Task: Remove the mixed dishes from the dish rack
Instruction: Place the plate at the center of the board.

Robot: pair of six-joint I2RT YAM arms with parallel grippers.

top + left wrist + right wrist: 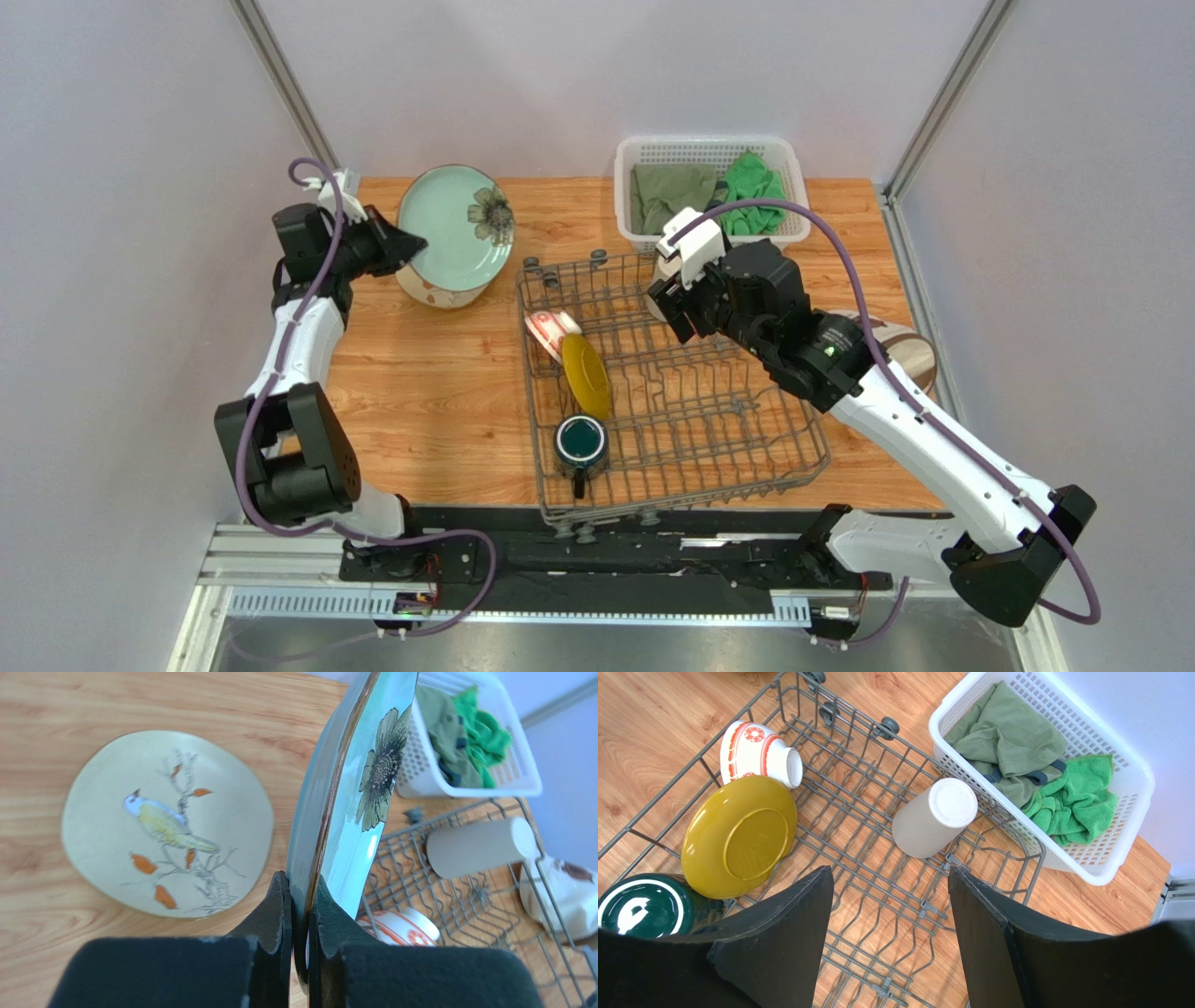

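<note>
My left gripper [300,903] is shut on the rim of the pale green plate [351,798], holding it on edge over the cream bird plate [168,822], which lies on the table at the far left [435,291]. The grey dish rack [730,448] holds the red-and-white bowl [756,747], the yellow-and-green plate [738,836], the dark teal mug [643,906] and the tall beige cup [934,817] standing upside down. My right gripper [891,882] is open and empty above the rack's far part, short of the cup.
A white mesh basket [709,151] with green cloths [1046,763] stands behind the rack just right of the table's middle. A beige fabric thing [905,350] lies right of the rack, partly under my right arm.
</note>
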